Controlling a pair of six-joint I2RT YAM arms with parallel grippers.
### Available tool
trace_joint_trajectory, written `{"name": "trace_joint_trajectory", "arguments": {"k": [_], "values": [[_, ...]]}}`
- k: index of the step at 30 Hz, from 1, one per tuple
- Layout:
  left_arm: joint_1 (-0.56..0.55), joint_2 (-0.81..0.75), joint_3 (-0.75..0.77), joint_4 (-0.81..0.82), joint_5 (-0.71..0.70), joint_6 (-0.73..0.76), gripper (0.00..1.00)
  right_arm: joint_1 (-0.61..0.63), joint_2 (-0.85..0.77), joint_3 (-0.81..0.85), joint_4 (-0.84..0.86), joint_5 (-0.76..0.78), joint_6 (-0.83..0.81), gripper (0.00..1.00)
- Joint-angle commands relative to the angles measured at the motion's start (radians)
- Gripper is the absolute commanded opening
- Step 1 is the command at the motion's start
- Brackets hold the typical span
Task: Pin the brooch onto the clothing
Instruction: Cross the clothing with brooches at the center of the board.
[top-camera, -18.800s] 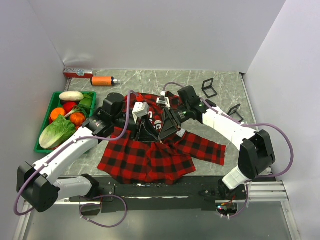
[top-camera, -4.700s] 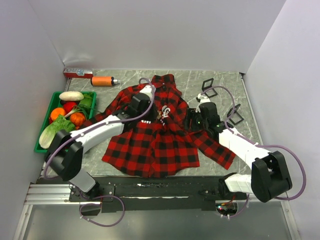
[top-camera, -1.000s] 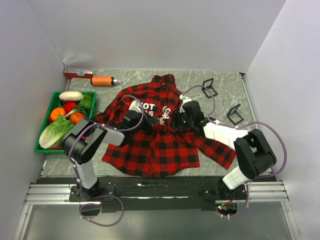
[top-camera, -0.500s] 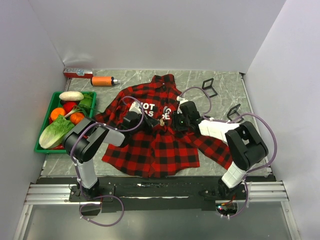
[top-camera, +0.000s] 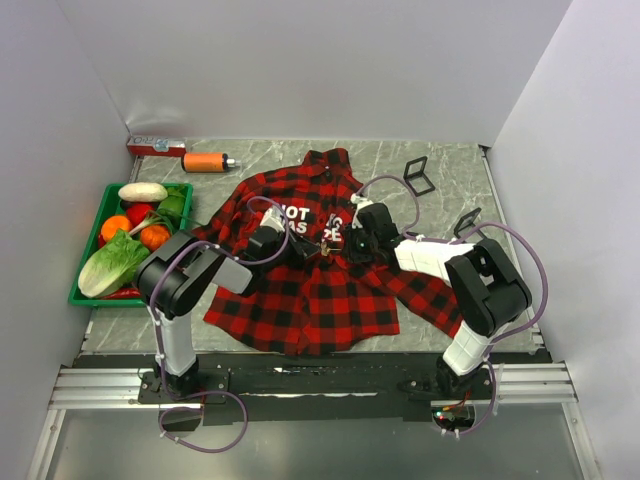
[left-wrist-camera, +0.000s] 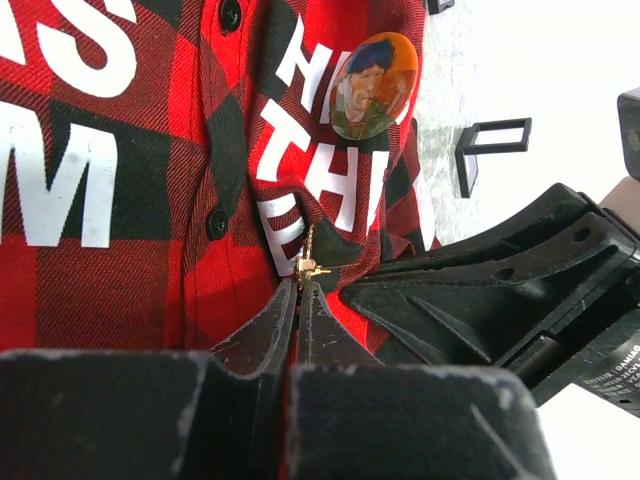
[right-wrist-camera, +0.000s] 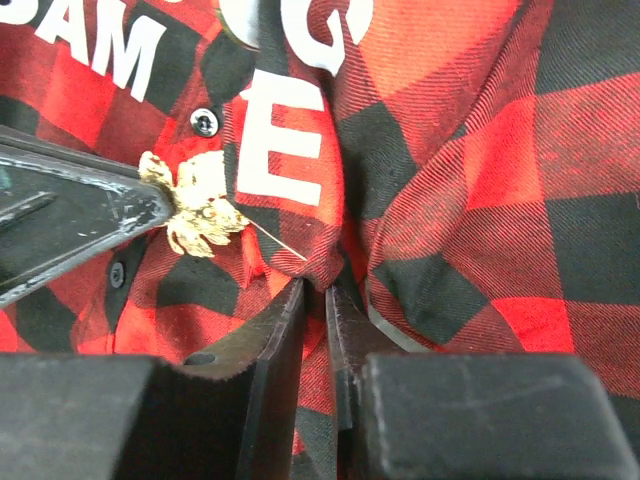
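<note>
The red-and-black plaid shirt (top-camera: 300, 290) lies spread on the table, white lettering on the chest. My left gripper (top-camera: 318, 248) is shut on the gold leaf brooch (right-wrist-camera: 195, 203), holding it by its clasp (left-wrist-camera: 306, 264) at the shirt's button placket. The brooch's pin points at a pinched-up fold of shirt fabric (right-wrist-camera: 322, 262). My right gripper (right-wrist-camera: 318, 290) is shut on that fold, just right of the brooch (top-camera: 324, 246). A round picture badge (left-wrist-camera: 372, 84) sits on the shirt (left-wrist-camera: 150, 260) amid the lettering.
A green tray (top-camera: 88, 296) of vegetables stands at the left. An orange bottle (top-camera: 205, 162) and a small red box (top-camera: 152, 146) lie at the back left. Two black clips (top-camera: 419, 175) (top-camera: 467, 222) lie at the back right. White walls close in the table.
Over the last second the right gripper closed in slightly at the shirt's chest; the left stayed almost still with the brooch. Long before, the shirt was bunched up; now it lies spread.
</note>
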Motion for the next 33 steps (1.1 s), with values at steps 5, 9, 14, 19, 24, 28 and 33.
{"name": "trace_joint_trajectory", "arguments": {"k": [5, 9, 14, 19, 24, 28, 33], "values": [[-0.002, 0.029, 0.011, 0.095, 0.028, -0.029, 0.01, 0.007, -0.007, 0.021, 0.063, -0.015, -0.005, 0.18], [-0.014, 0.042, 0.018, 0.116, 0.034, -0.044, 0.01, 0.009, -0.005, 0.024, 0.066, -0.016, -0.005, 0.16], [-0.047, 0.061, 0.044, 0.116, 0.03, -0.053, 0.01, 0.011, 0.0, 0.021, 0.073, -0.023, -0.004, 0.14], [-0.062, 0.067, 0.057, 0.132, 0.022, -0.067, 0.01, 0.009, 0.0, 0.021, 0.07, -0.027, -0.007, 0.12], [-0.063, 0.032, 0.049, 0.106, -0.003, -0.044, 0.01, 0.009, -0.004, 0.014, 0.069, -0.018, -0.011, 0.12], [-0.068, -0.011, 0.047, 0.046, -0.05, 0.003, 0.01, 0.009, -0.007, 0.007, 0.069, -0.013, -0.013, 0.11], [-0.077, -0.066, 0.066, -0.018, -0.096, 0.052, 0.01, 0.009, 0.0, 0.006, 0.067, -0.013, -0.013, 0.1]]}}
